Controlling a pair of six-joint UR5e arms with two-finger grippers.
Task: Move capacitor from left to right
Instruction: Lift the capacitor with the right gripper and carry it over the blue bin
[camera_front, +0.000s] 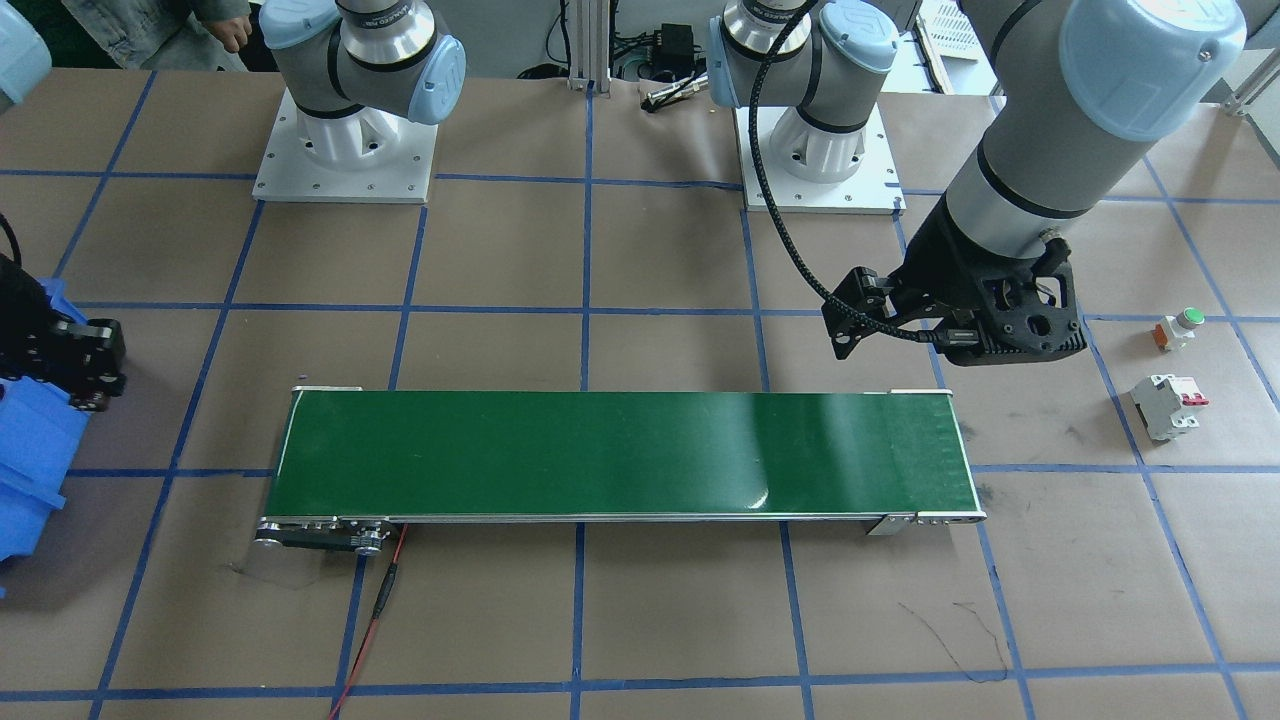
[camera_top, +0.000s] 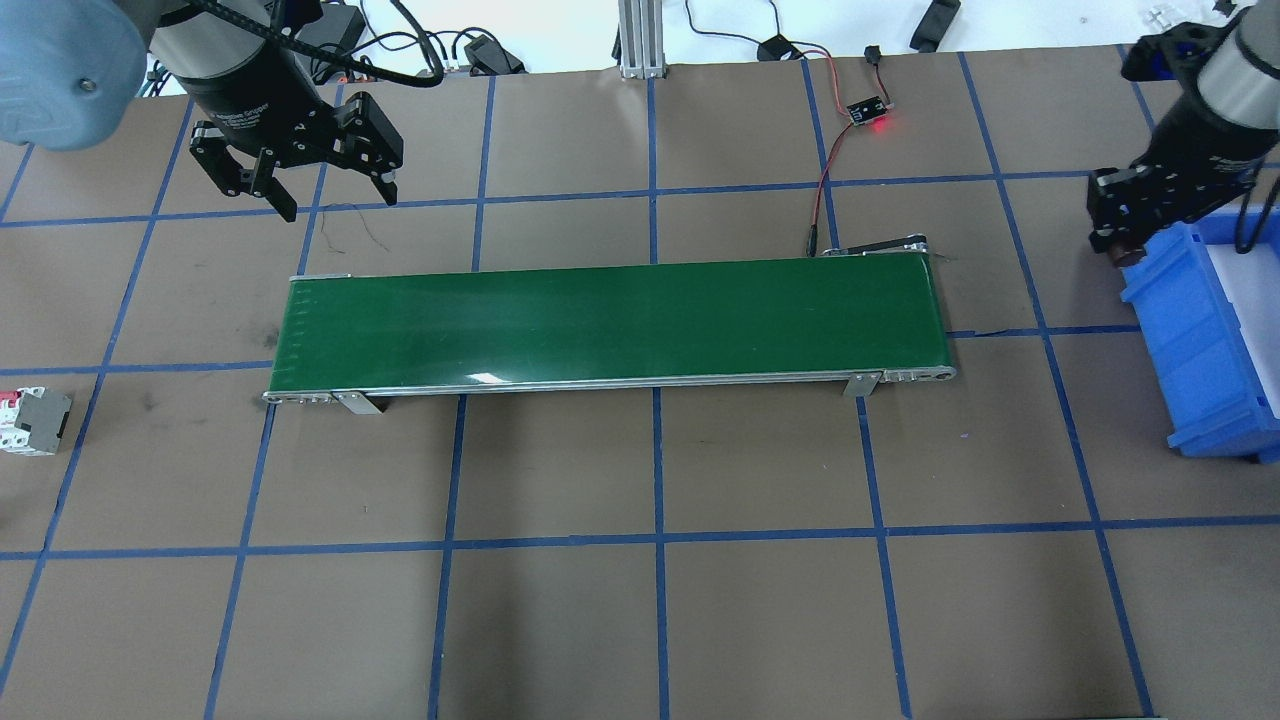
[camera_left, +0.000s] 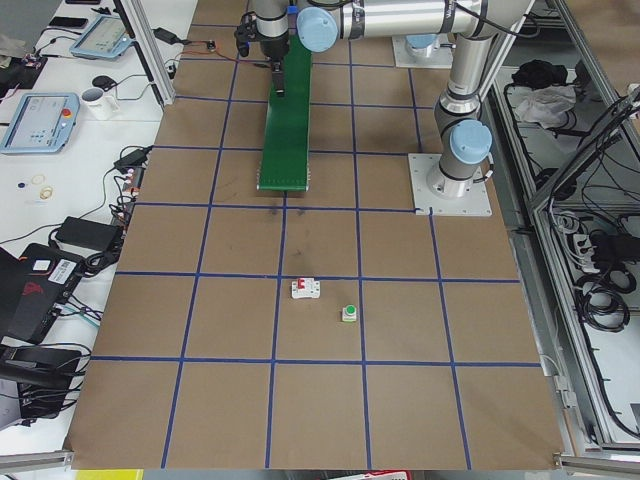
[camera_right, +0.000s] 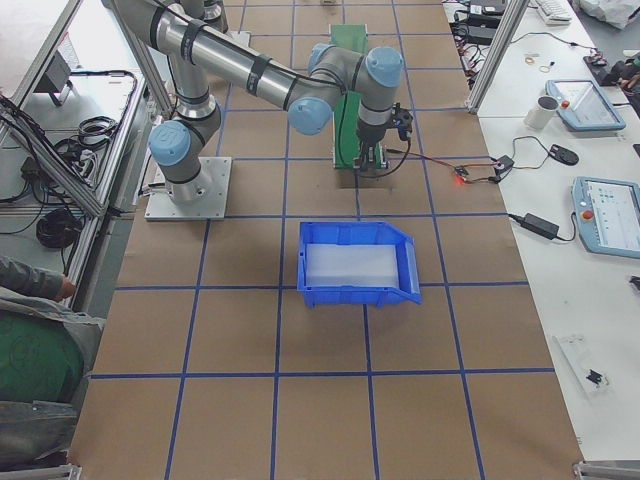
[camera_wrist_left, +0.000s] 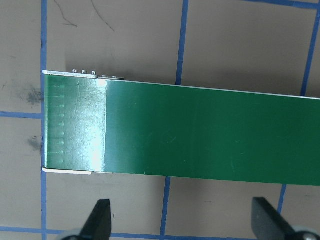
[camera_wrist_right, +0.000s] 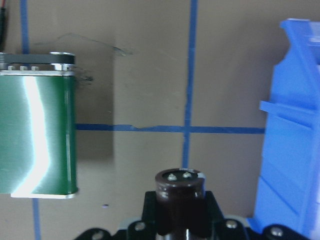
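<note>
Glossy dark capacitor (camera_wrist_right: 180, 199), shiny green belt (camera_front: 620, 455)

Matte brown paper-covered table (camera_top: 760, 620): ruled into large squares by blue tape lines (camera_top: 657, 450). Long flat conveyor belt (camera_top: 610, 325): deep green, white glare streaks, silver metal side rails. Glossy dark brown-black cylindrical capacitor (camera_wrist_right: 180, 192): near-black sleeve, brown rim, two pale silvery dots on the top face. Open plastic storage bin (camera_top: 1200, 350): bright blue walls, white floor. Boxy plastic circuit breaker (camera_front: 1160, 408): white-grey body, red switches. Small push button (camera_front: 1180, 328): green cap, white body, orange piece at one end. Left gripper (camera_top: 340, 203) and right gripper (camera_top: 1125, 245): black. Left arm (camera_front: 1040, 150): grey tube, pale blue joint caps.
</note>
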